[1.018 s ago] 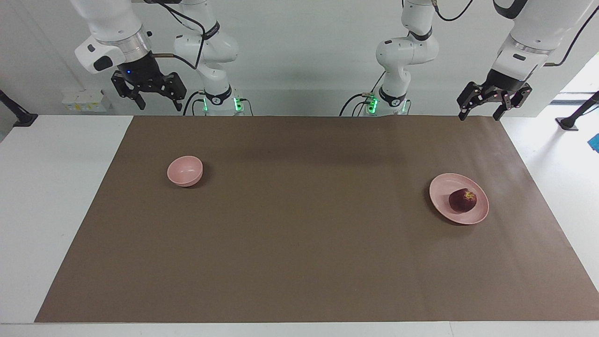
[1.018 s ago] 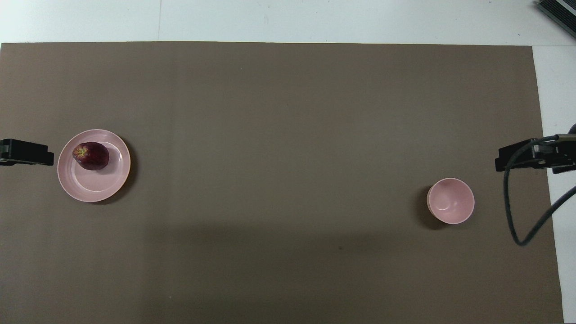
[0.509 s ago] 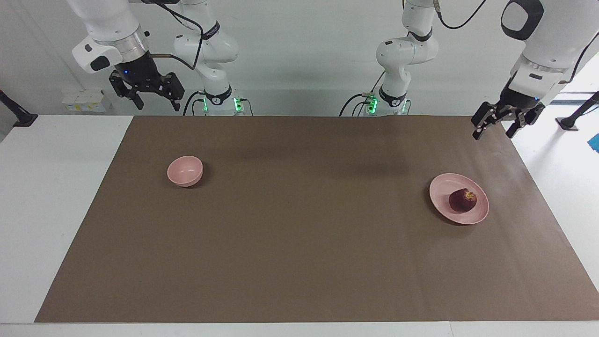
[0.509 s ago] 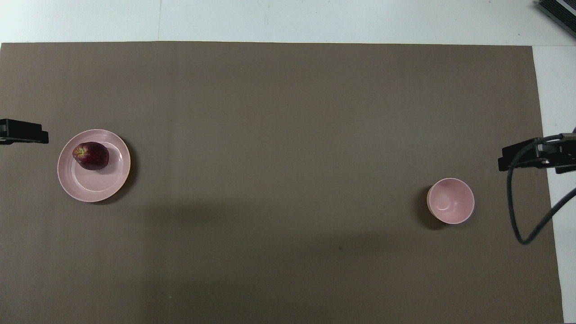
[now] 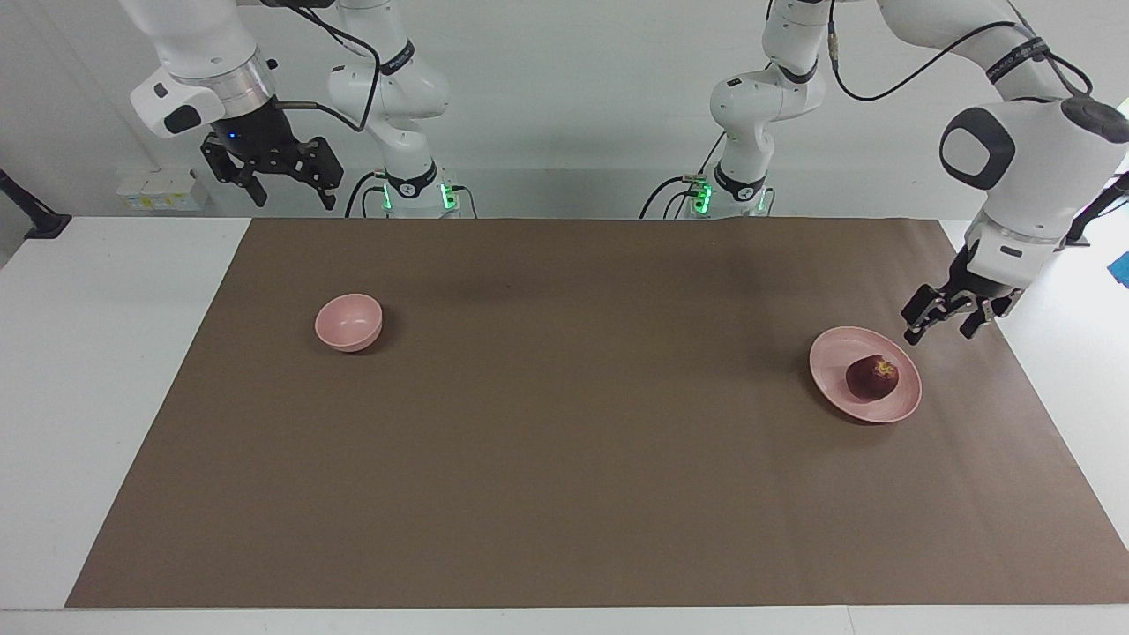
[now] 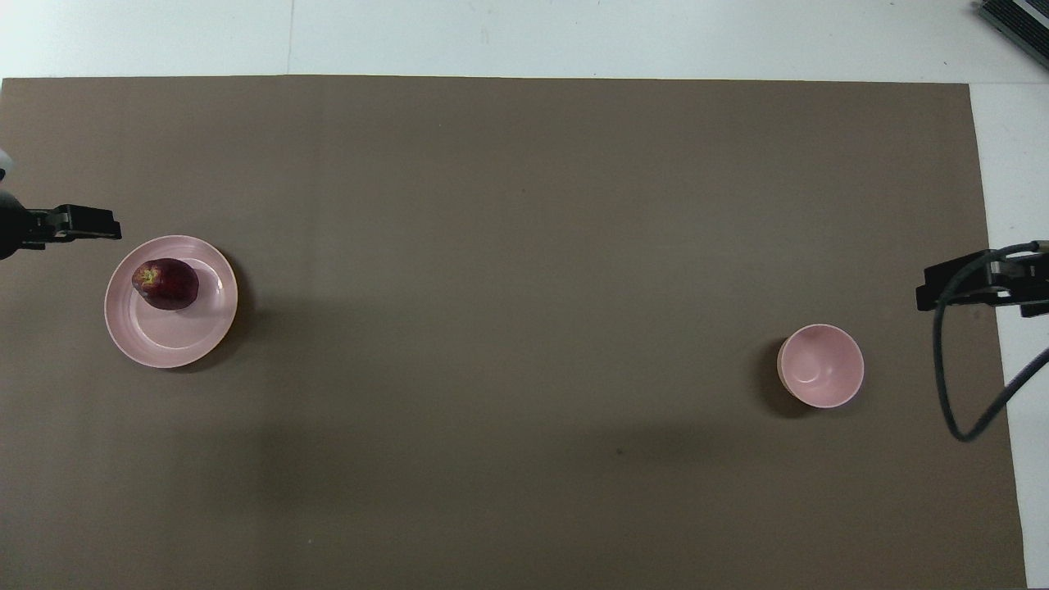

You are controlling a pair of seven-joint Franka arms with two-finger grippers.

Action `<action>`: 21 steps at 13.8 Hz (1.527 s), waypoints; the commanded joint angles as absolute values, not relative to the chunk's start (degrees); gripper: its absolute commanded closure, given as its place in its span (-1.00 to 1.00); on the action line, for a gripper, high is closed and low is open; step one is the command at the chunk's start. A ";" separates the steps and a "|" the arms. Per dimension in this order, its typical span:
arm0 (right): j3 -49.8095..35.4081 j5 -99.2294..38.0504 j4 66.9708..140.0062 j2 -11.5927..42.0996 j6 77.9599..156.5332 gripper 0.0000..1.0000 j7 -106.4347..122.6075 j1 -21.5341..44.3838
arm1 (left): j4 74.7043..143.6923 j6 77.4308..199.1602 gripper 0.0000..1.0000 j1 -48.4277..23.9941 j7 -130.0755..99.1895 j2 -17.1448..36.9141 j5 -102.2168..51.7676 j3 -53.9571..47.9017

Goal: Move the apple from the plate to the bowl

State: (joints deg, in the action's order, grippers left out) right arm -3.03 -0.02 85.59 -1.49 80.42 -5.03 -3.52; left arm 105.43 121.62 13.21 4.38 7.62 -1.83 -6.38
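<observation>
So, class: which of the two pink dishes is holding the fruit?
The wide, shallow plate, at the left arm's end, holds the apple; the small deep bowl is empty.

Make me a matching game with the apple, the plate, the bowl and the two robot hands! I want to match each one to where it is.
Things:
1. apple
2. plate
3. bowl
4. left hand
5. right hand

Places:
A. empty, on the mat toward the right arm's end
B. low in the air, just beside the plate
C. lying on the plate
D. waiting high up, at the right arm's end of the table
E. on the mat toward the left arm's end, under the apple

Pairs: 1-C, 2-E, 3-A, 4-B, 5-D
</observation>
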 commanded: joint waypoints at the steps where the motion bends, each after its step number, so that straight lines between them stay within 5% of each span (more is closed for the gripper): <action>1: -3.34 -1.14 86.57 -2.64 79.63 -1.00 -4.48 -5.18 | 108.96 128.38 -1.00 13.19 7.46 11.24 -2.46 -6.77; 7: -3.34 -1.14 90.78 -4.83 81.29 -1.00 -4.13 -5.27 | 116.10 133.24 -1.00 13.62 8.96 12.04 -2.37 -6.77; 20: -3.78 -1.23 106.69 -3.52 95.08 -1.00 9.23 -4.31 | 116.28 137.11 -1.00 13.45 7.91 16.08 -2.37 -6.77; 21: -3.87 -1.23 107.22 -3.08 98.40 -1.00 8.97 -3.87 | 116.11 136.41 -0.05 13.27 7.82 16.08 -2.37 -6.77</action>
State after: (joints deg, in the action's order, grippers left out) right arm -3.59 -0.02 105.23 -2.79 94.41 7.50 -4.01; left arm 115.32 136.09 13.21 7.77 16.55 -1.83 -6.66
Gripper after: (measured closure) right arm 0.000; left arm 0.000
